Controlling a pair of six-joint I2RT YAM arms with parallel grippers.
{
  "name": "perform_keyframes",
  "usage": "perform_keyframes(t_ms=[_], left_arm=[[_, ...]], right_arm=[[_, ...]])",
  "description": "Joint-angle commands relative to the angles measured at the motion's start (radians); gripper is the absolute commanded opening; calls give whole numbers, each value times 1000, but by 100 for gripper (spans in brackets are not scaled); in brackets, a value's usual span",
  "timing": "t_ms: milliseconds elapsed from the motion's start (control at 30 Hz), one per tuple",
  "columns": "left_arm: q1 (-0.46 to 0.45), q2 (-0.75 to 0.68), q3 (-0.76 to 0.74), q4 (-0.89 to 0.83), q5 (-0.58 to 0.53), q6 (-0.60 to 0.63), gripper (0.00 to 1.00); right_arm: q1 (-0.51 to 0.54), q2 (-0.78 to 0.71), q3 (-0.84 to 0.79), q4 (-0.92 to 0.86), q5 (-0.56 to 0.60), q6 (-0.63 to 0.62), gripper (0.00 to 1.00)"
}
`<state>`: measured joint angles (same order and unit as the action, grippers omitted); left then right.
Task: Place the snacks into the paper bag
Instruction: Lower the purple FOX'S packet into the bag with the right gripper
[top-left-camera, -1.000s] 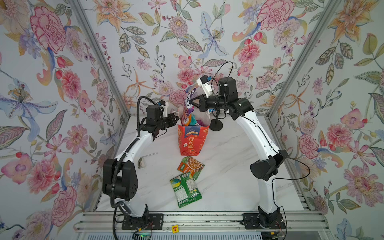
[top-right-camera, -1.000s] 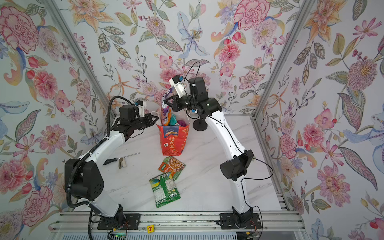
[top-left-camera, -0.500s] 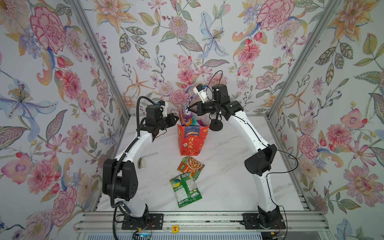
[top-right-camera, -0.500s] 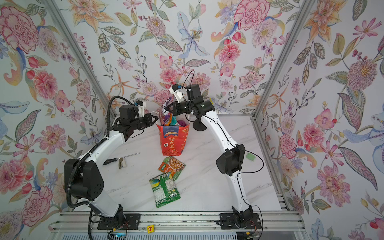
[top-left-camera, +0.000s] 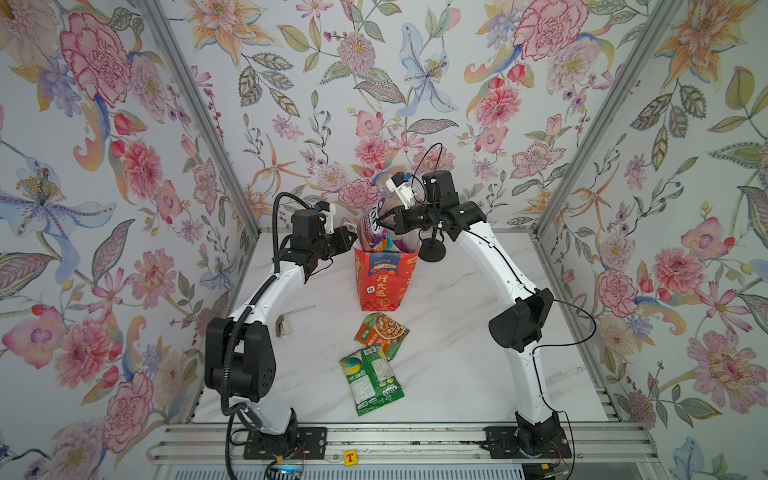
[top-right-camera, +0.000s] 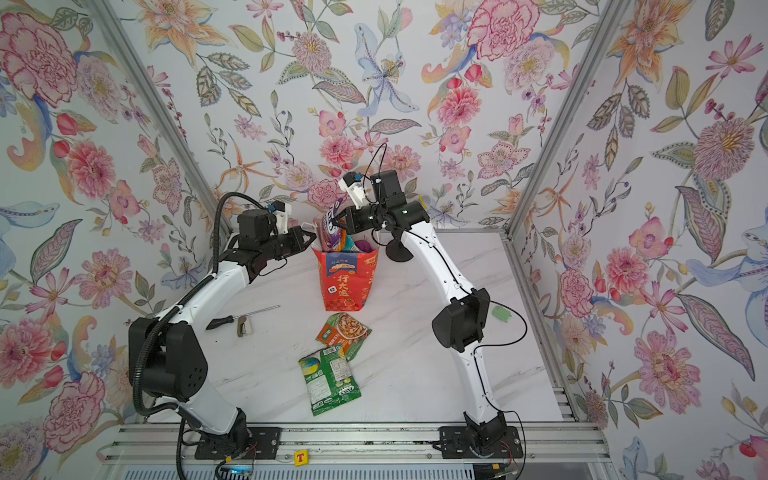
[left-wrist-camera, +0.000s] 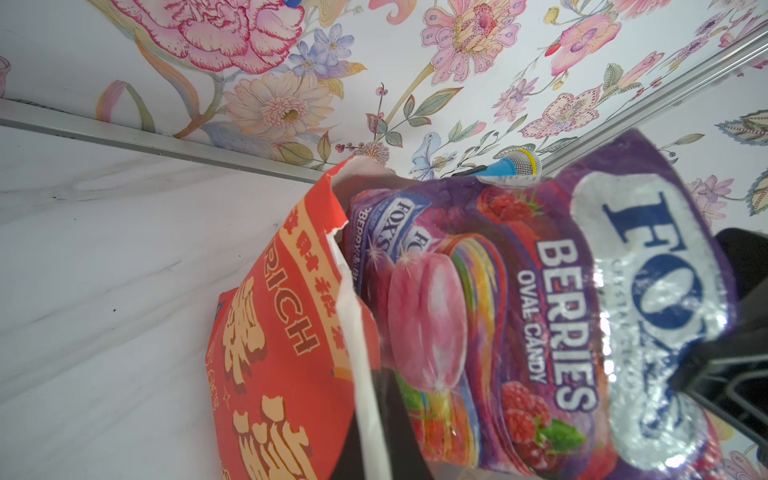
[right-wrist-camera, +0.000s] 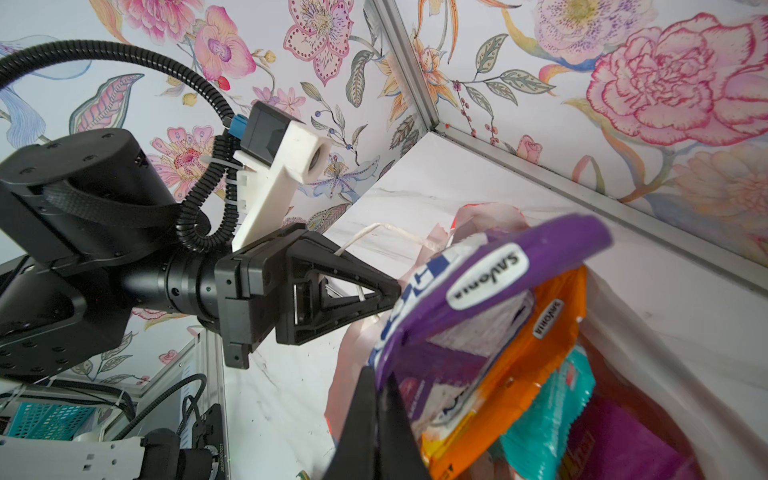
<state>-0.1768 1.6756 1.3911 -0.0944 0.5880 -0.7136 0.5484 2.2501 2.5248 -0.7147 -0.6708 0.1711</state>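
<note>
marble counter (top-left-camera: 457, 353): right fingers (top-left-camera: 389, 223) pinch the candy bag (top-left-camera: 373, 227) at the paper bag (top-left-camera: 380, 286) mouth; left fingers (top-left-camera: 347, 240) clamp its rim.

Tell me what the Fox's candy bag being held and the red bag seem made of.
The FOXS candy bag looks like glossy plastic film: silvery glare and crinkles across its logo. The paper bag looks like matte printed paper, white inside, with a ragged torn rim.

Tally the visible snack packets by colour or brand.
FOXS: 1
Orange: 1
Teal: 1
Plain purple: 1
Green: 1
Orange-green: 1
Total: 6
</note>
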Motion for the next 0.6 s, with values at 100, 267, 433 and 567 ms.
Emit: perform_keyframes(t_ms=[100,267,433,567], left_arm=[[11,-17,14,-44,-24,25,0],[11,-20,16,-42,-24,24,0],[11,-20,14,-42,-22,22,0],[12,-19,14,-40,-21,19,0]], right_arm=[[24,-64,28,-36,29,-21,0],[25,-56,28,-52,57,-4,0],[46,-19,29,-70,101,-10,0],[61,38,61,-71,123,9,0]])
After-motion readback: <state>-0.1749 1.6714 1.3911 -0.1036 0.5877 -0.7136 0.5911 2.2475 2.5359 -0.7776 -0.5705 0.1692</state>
